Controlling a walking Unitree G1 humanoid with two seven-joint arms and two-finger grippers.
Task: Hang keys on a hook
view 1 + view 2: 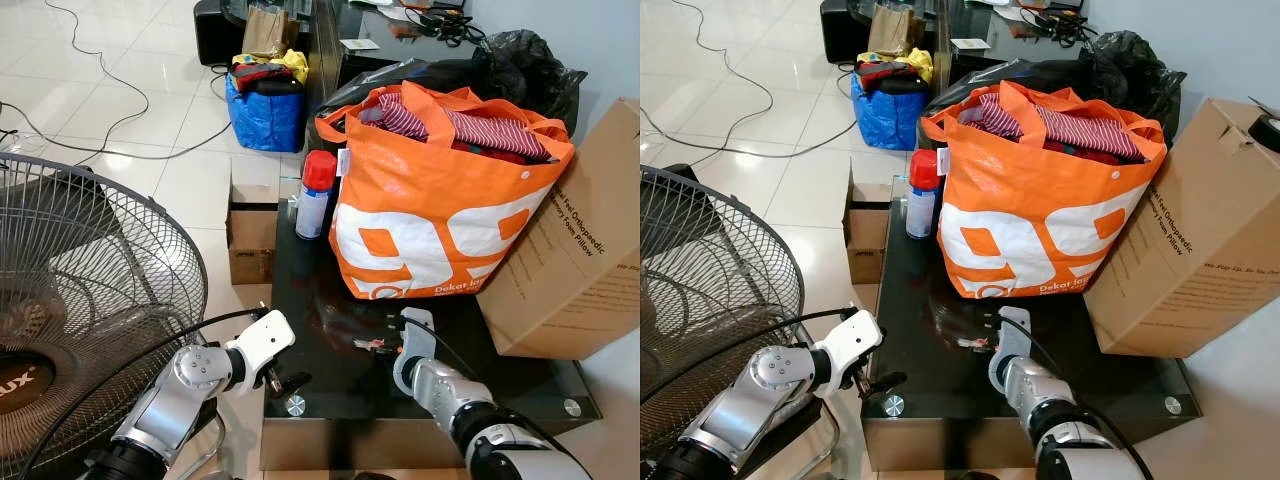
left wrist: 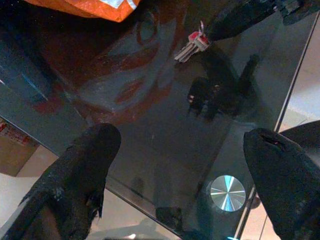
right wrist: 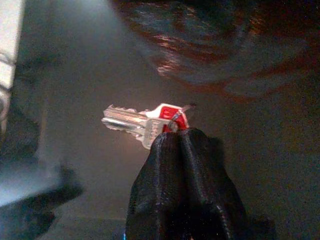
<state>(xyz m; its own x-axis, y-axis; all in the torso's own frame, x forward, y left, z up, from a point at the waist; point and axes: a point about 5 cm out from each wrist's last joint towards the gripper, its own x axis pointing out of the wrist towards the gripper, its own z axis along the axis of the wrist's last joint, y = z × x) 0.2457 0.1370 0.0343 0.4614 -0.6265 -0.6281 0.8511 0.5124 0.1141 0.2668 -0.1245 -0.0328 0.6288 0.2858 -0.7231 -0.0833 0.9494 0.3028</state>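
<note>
right wrist view | right pincer (image 3: 172, 131) clenched on keys (image 3: 142, 120) mid-frame | light, stiff, slippery; hold red head | left pincer (image 2: 175, 165) released

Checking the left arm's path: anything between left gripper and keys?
No: bare black glass between the left gripper and the keys, as the left wrist view shows. The right gripper holds them.

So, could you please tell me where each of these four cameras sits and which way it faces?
Left eye: on the head, looking down at the glass table; both arms show.
Right eye: beside it, same scene, orange bag and fan.
Left wrist: along the open left hand at the table edge; its two fingers show.
Right wrist: along the right hand, shut on the keys.
Shared: both wrist views show the keys.
</note>
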